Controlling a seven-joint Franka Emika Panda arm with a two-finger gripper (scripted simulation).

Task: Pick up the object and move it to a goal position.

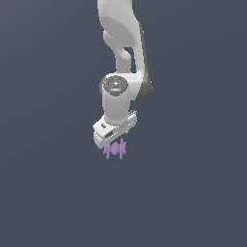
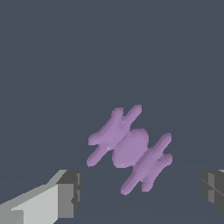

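Note:
The object (image 1: 115, 149) is a small light-purple spiky piece, like jagged stars joined side by side, lying on the flat dark-grey surface. In the exterior view it sits directly below the white gripper (image 1: 114, 141), whose fingers are hidden behind the hand there. The wrist view shows the object (image 2: 130, 148) lying slantwise between the two dark fingertips (image 2: 70, 192). The gripper (image 2: 142, 190) is open, its fingers spread somewhat wider than the object and touching nothing.
The white arm (image 1: 121, 53) comes down from the top of the exterior view. A plain dark-grey surface (image 1: 193, 193) spreads all around, with no other object in sight.

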